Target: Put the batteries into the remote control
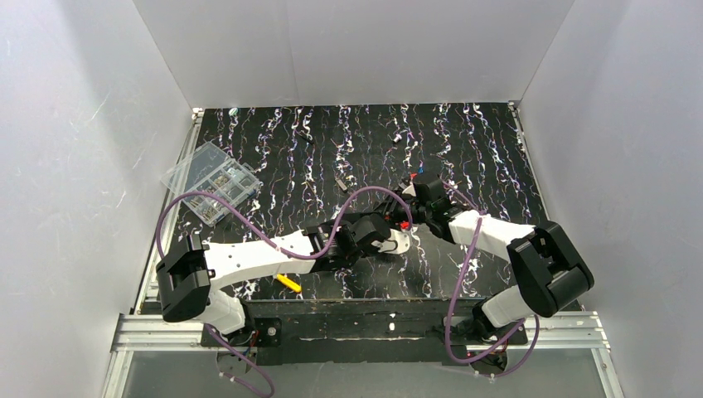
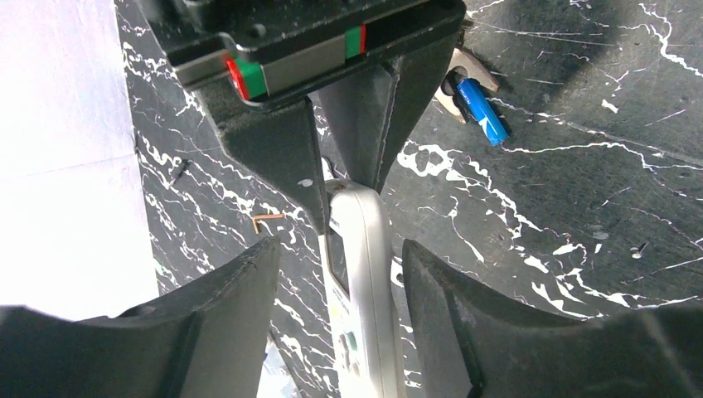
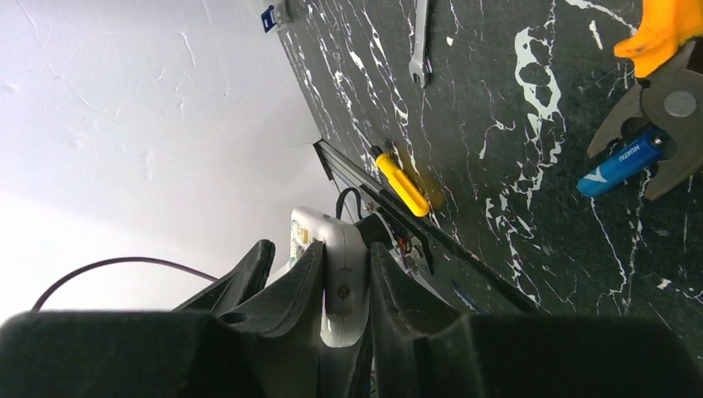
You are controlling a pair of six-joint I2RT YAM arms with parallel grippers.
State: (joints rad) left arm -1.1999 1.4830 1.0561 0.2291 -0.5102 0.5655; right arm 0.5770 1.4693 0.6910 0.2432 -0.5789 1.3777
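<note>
**A:** Where's the remote control (image 2: 356, 274)?

**B:** Mid-bench, towards the near edge, held on its edge. My right jaws are clamped on one end. My left jaws stand apart, one on either side of it, not gripping.

**A:** And the cell?

**B:** One blue battery (image 2: 481, 112) lies on the bench (image 2: 580, 207) close by, in the nose of the pliers (image 3: 663, 108). I'd close the left squarely on the casing before the right lets go. I can't see the recess, so I'd turn the back up first.

Pliers (image 3: 678, 104) hem the battery (image 3: 620, 162) — only its outer end stands free.
</note>
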